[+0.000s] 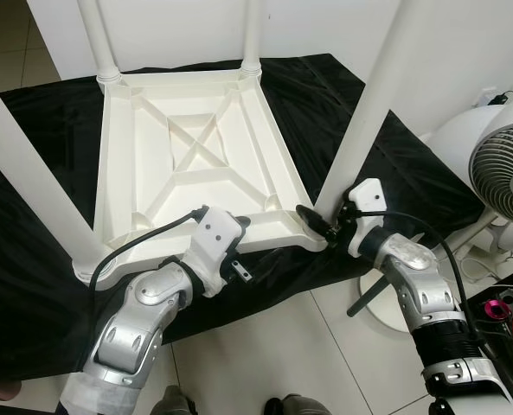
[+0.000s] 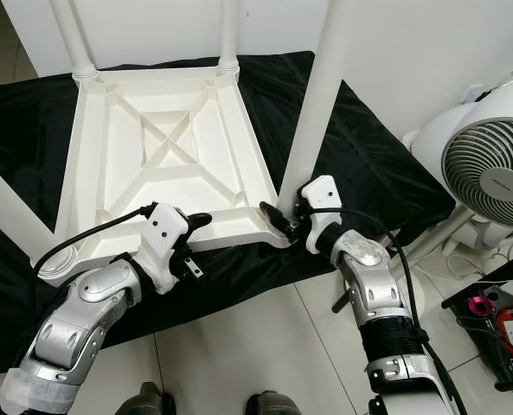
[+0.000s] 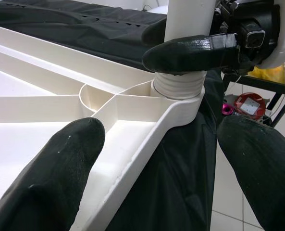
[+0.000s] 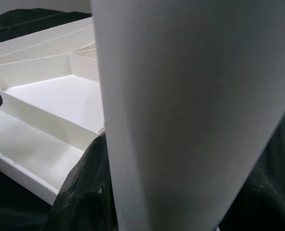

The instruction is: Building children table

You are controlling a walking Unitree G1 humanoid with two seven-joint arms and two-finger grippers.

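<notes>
Here we have the upturned white tabletop (image 1: 195, 147) lying mid-frame on a black cloth (image 1: 394, 164), its legs rising upward. Our right gripper (image 1: 318, 223), farther, clasps the base of the lower-right leg (image 1: 373, 95), whose long axis runs up and right. Our left gripper (image 1: 239, 226) straddles the near rim, fingers spread, holding nothing. A fan (image 1: 507, 173) stands at right.

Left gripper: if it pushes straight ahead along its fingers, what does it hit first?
Probably the table top: the left gripper straddles its near rim, open. Beyond that lie the corner socket and table leg held by the right gripper. Depth is unclear.
</notes>
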